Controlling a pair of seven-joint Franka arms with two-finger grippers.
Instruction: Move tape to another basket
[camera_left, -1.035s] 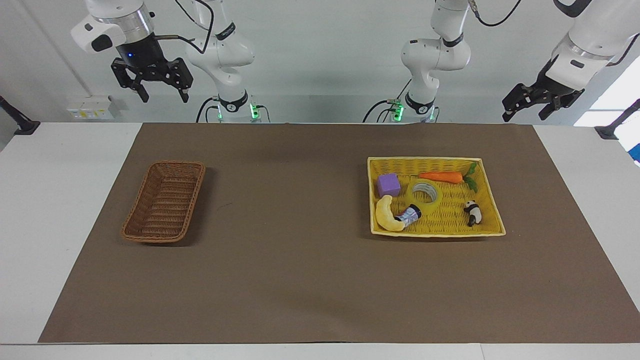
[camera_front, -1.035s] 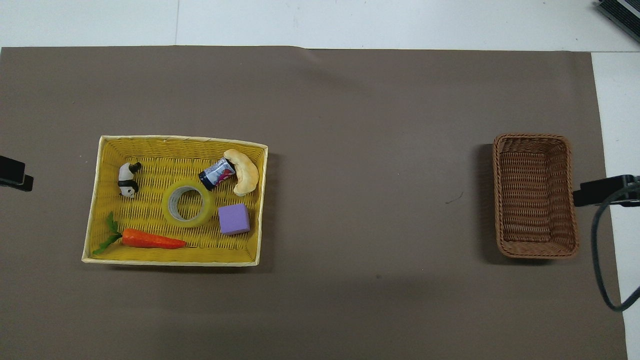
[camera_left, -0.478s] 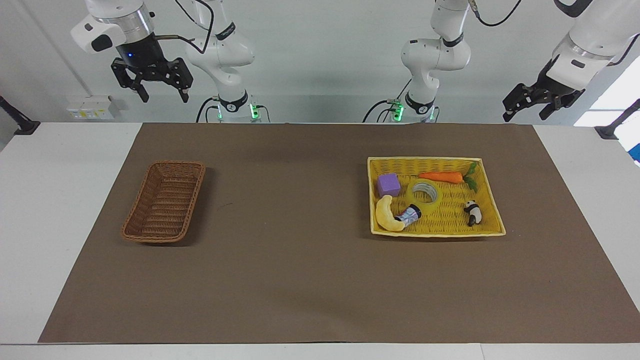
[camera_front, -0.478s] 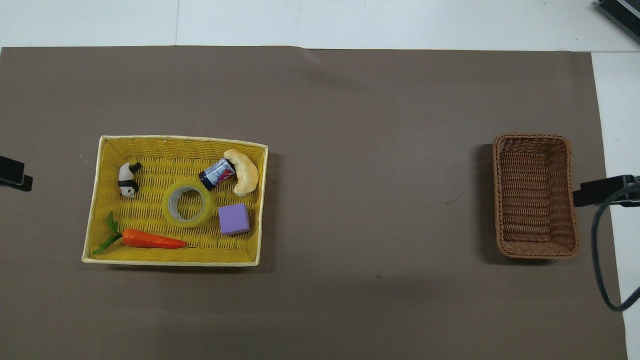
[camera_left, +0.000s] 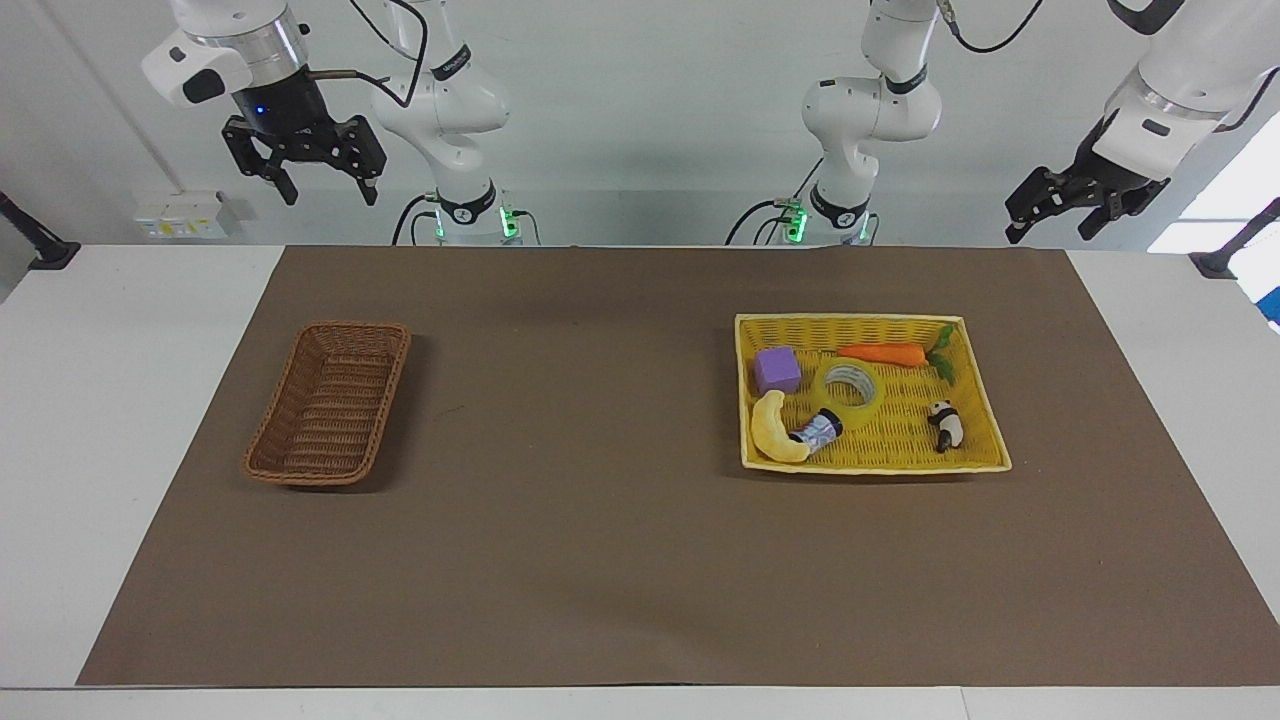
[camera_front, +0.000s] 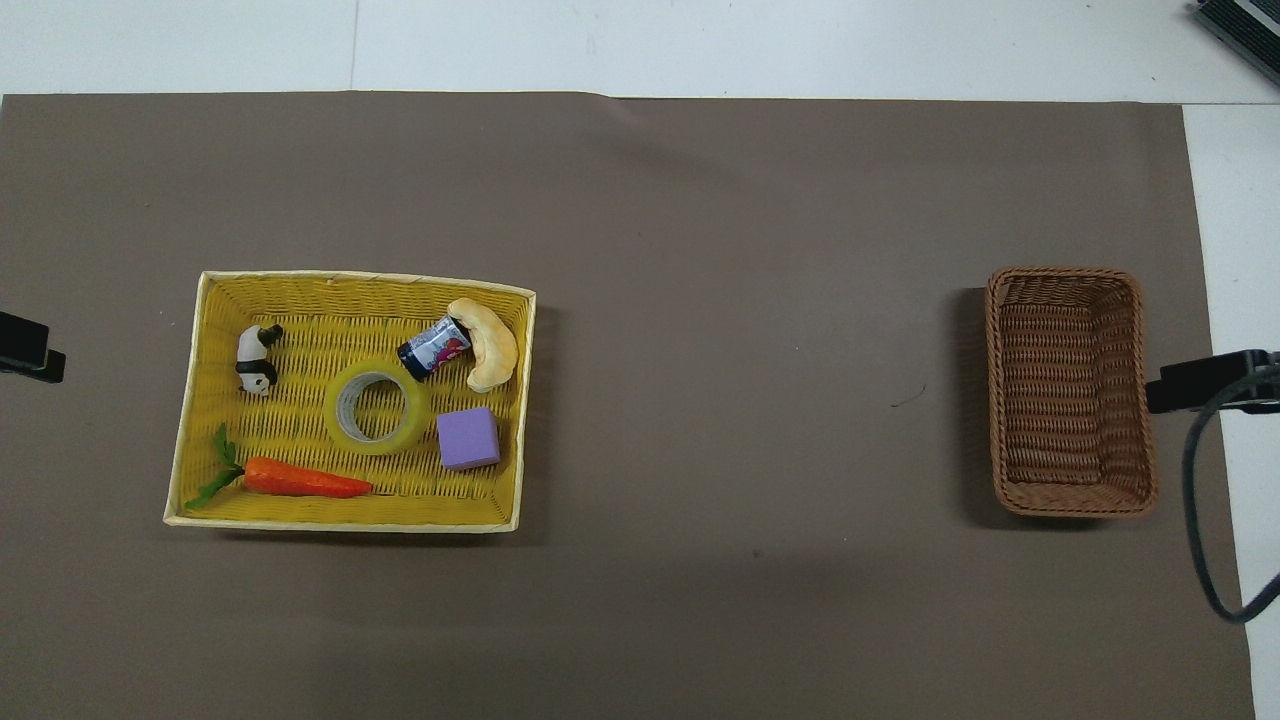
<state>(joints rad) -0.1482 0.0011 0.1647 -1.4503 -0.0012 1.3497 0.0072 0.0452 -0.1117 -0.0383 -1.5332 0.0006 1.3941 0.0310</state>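
The tape (camera_left: 826, 398) (camera_front: 336, 426), a translucent yellow roll with a pale core, lies flat in the middle of the yellow woven tray (camera_left: 900, 432) (camera_front: 300, 300) toward the left arm's end of the table. The brown wicker basket (camera_left: 330, 410) (camera_front: 1068, 390) stands empty toward the right arm's end. My right gripper (camera_left: 330, 192) hangs open high up at the brown basket's end of the table. My left gripper (camera_left: 1048, 232) hangs open high up off the tray's end of the mat. Neither holds or touches anything.
In the tray with the tape lie a purple cube (camera_front: 468, 438), a carrot toy (camera_front: 300, 478), a panda figure (camera_front: 255, 360), a small printed can (camera_front: 434, 347) and a pale banana-shaped toy (camera_front: 487, 343). A brown mat (camera_left: 600, 520) covers the table.
Neither gripper has moved. Nothing on the table has moved.
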